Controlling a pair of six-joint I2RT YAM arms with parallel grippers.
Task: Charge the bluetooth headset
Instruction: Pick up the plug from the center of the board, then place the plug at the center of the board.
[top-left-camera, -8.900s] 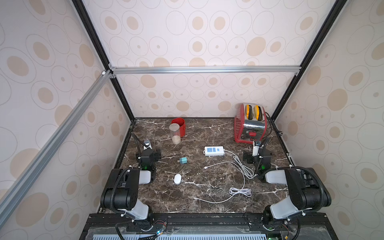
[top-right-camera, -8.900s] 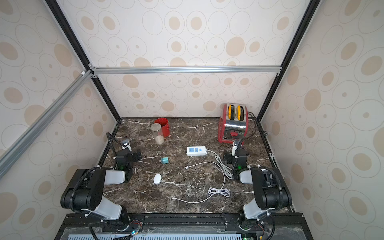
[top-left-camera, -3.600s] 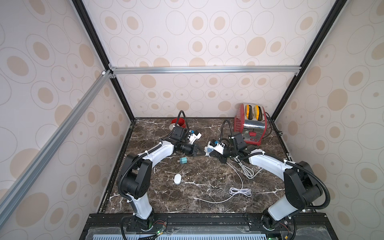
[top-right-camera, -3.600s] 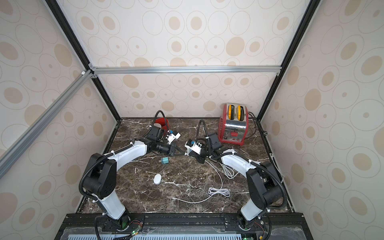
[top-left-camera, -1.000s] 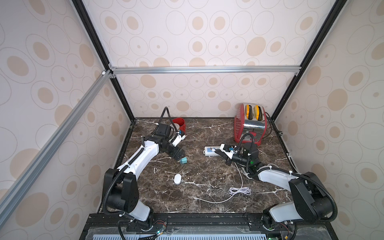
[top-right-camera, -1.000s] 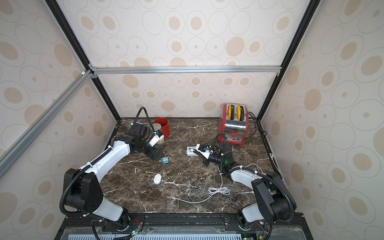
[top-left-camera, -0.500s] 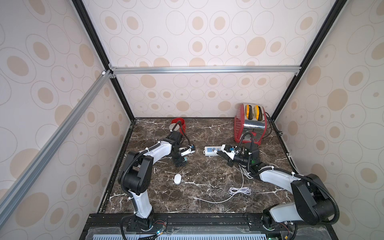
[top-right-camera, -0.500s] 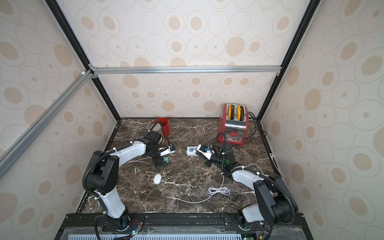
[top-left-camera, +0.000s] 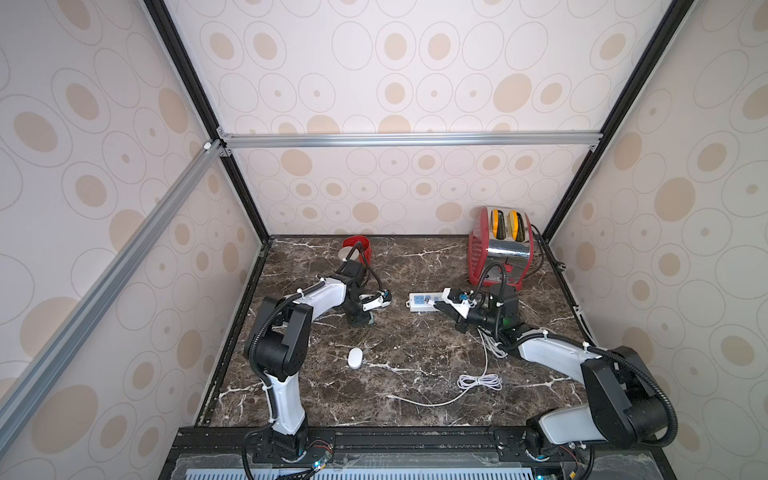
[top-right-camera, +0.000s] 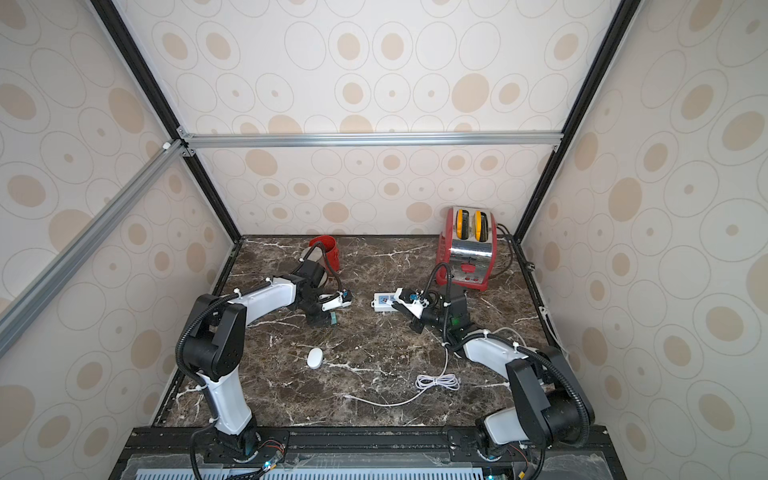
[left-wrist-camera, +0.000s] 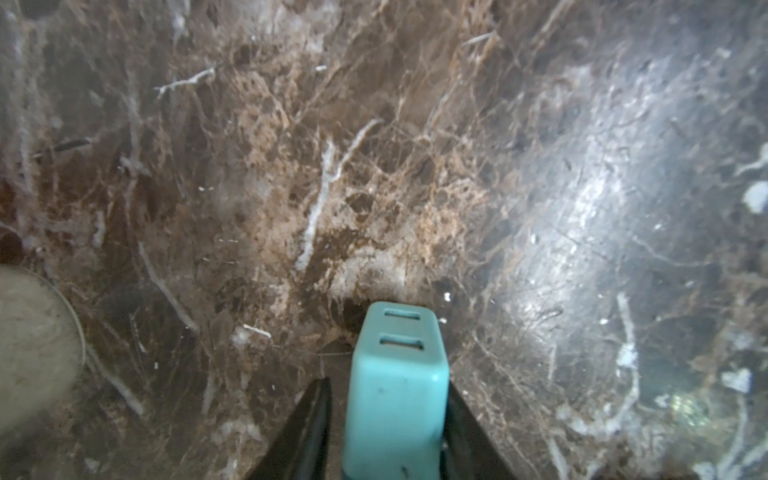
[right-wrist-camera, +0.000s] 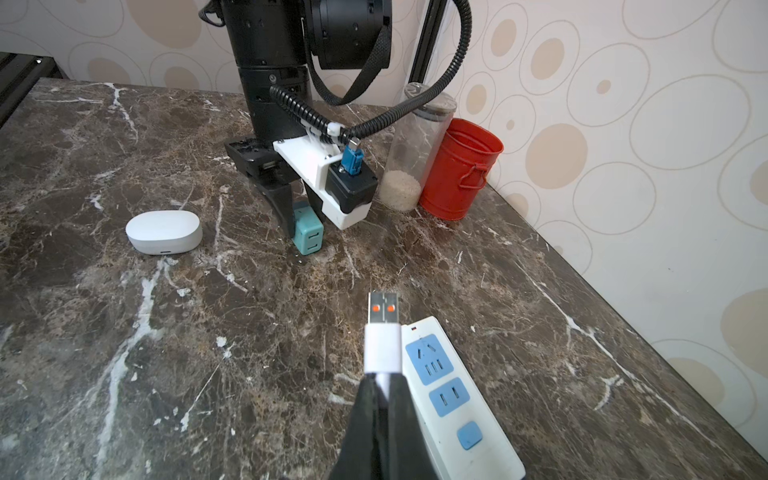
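**Open marble at centre and front; clutter at the back and flanks**

Clock directions are read from the middle of the table (top-left-camera: 415, 353), with 12 o'clock at the back wall. The widest bare stretch runs from the centre toward 6 and 7 o'clock. It is bounded by the bluetooth headset (top-left-camera: 355, 358) at 8 o'clock and the coiled white cable (top-left-camera: 478, 381) at 4 to 5 o'clock.

At 9 o'clock the left gripper (top-left-camera: 358, 321) straddles the teal adapter (top-left-camera: 370, 319), and its arm bars approach from that side. At 1 o'clock the right gripper (right-wrist-camera: 382, 376), pinching the USB plug (right-wrist-camera: 383, 332), crowds the power strip (top-left-camera: 417, 301). One end of the power strip lies between the two grippers.

The toaster (top-left-camera: 500, 253) fills 2 o'clock. The red can (top-left-camera: 358, 246) and clear jar (right-wrist-camera: 419, 145) block 11 o'clock.
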